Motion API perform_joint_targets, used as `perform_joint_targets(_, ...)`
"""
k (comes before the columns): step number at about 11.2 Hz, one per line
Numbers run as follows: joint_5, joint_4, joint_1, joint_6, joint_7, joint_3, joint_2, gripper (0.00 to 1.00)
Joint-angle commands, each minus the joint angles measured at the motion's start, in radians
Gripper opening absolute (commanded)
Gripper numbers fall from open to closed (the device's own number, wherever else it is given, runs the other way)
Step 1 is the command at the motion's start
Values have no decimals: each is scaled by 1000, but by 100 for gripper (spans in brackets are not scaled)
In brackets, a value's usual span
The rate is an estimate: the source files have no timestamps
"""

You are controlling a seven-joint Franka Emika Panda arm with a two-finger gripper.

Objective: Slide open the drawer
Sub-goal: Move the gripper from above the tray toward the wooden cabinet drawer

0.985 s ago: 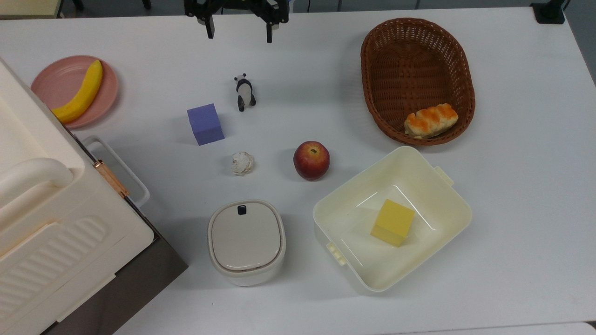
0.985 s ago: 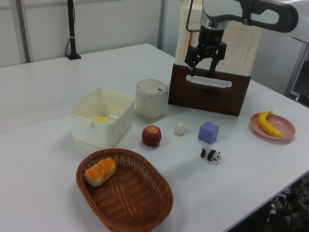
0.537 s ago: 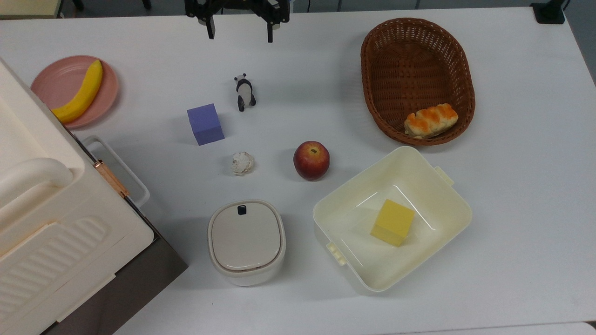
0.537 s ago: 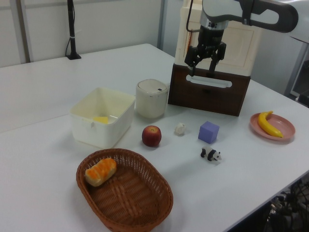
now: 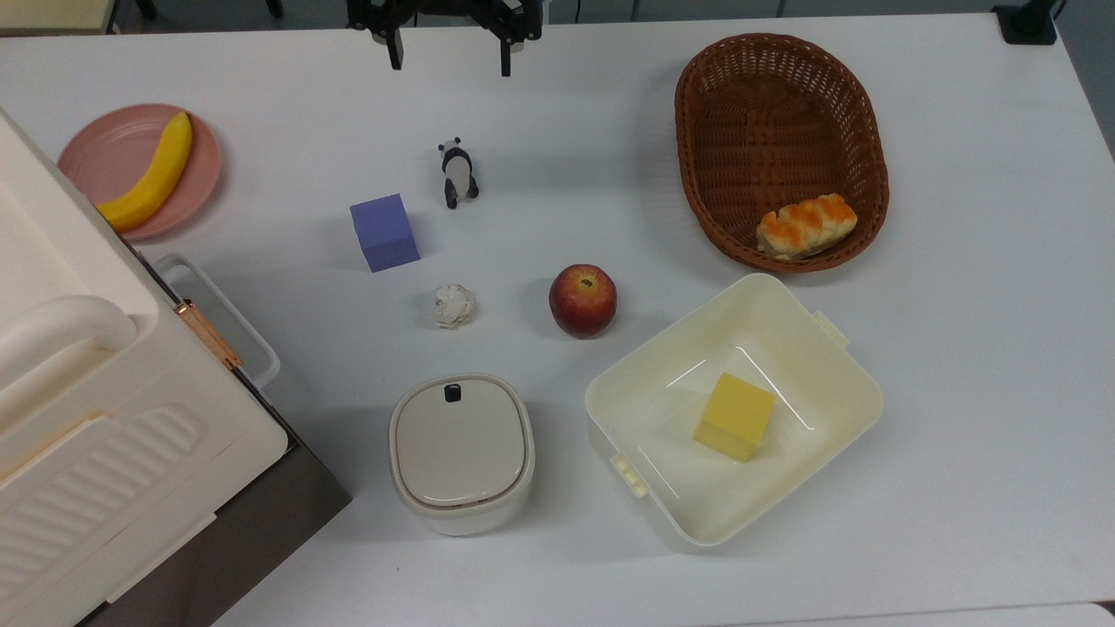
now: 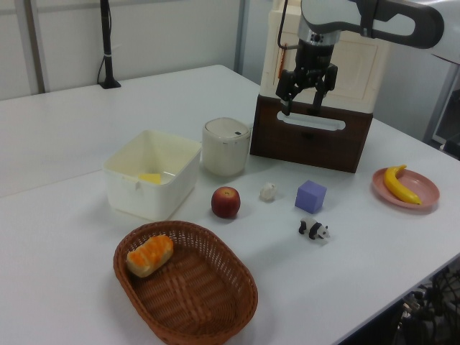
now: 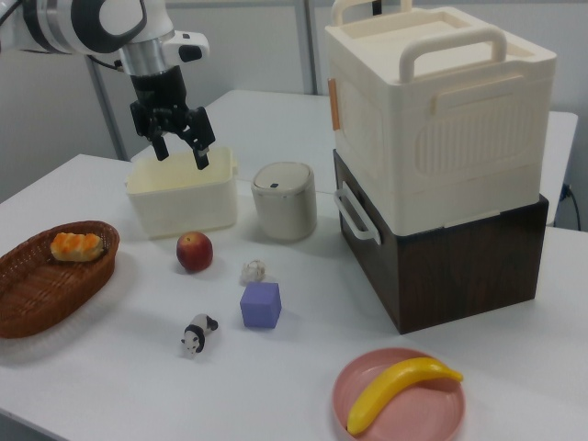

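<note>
The drawer is the dark brown base under a cream cabinet, its front panel flush with the base. A white loop handle sticks out from that panel. My gripper hangs open and empty high over the table at the top view's top edge, well away from the handle at the top view's left. The left view shows the gripper in line with the drawer front. In the right view the gripper hovers in front of the cream tub.
A purple cube, a panda figure, a crumpled paper ball and an apple lie mid-table. A lidded white pot stands near the drawer. Also here: a cream tub holding a yellow block, a basket with bread, a pink plate with a banana.
My gripper has stayed where it was, still open. Nothing on the table has moved.
</note>
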Motion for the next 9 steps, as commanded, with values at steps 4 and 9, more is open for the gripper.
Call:
perform_joint_targets(4, 3, -26, -18, -2, -53, -4, -26, 100)
perform_joint_targets(9, -16, -31, -84, 120, -513, -3, -6, 100)
